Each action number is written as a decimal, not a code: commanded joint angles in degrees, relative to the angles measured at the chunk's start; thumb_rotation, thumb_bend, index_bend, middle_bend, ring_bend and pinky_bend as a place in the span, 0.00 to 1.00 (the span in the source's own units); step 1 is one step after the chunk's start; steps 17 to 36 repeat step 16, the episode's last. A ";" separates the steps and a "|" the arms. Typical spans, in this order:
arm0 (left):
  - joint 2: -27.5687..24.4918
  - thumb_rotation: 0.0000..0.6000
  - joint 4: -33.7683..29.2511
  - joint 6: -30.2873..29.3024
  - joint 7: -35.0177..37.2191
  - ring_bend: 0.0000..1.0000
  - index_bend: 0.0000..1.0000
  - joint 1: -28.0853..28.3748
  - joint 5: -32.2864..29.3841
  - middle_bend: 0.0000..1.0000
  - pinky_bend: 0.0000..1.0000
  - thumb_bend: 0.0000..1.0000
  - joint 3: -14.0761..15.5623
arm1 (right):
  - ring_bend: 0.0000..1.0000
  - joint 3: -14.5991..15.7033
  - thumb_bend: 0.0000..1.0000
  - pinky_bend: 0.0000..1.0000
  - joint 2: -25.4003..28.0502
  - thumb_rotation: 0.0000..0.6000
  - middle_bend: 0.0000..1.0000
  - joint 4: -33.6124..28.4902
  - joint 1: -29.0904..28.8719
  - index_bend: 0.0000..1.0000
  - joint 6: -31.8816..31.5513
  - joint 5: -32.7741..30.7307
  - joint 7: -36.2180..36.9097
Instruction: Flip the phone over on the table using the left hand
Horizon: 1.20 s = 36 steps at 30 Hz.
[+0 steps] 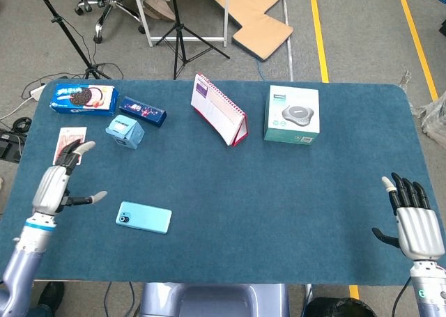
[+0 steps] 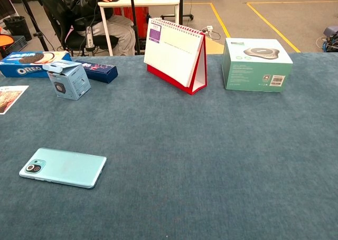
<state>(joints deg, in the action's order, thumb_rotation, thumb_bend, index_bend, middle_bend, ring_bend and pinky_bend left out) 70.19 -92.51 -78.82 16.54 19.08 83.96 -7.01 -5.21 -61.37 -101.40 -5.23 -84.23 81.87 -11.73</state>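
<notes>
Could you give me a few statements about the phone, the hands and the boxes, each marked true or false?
1. The phone lies flat on the table with its camera side up. True.
2. The left hand grips the phone. False: it is open, apart from the phone.
3. The right hand holds nothing. True.
4. The calendar lies flat. False: it stands upright like a tent.
5. The Oreo box is beside the right hand. False: it sits at the far left corner.
</notes>
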 commanded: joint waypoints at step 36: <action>-6.99 1.00 -13.57 -9.36 -33.86 0.00 0.00 -11.62 -3.55 0.00 0.00 0.00 6.32 | 0.00 -0.02 0.00 0.00 0.46 1.00 0.00 -0.32 0.40 0.02 -1.11 0.99 0.55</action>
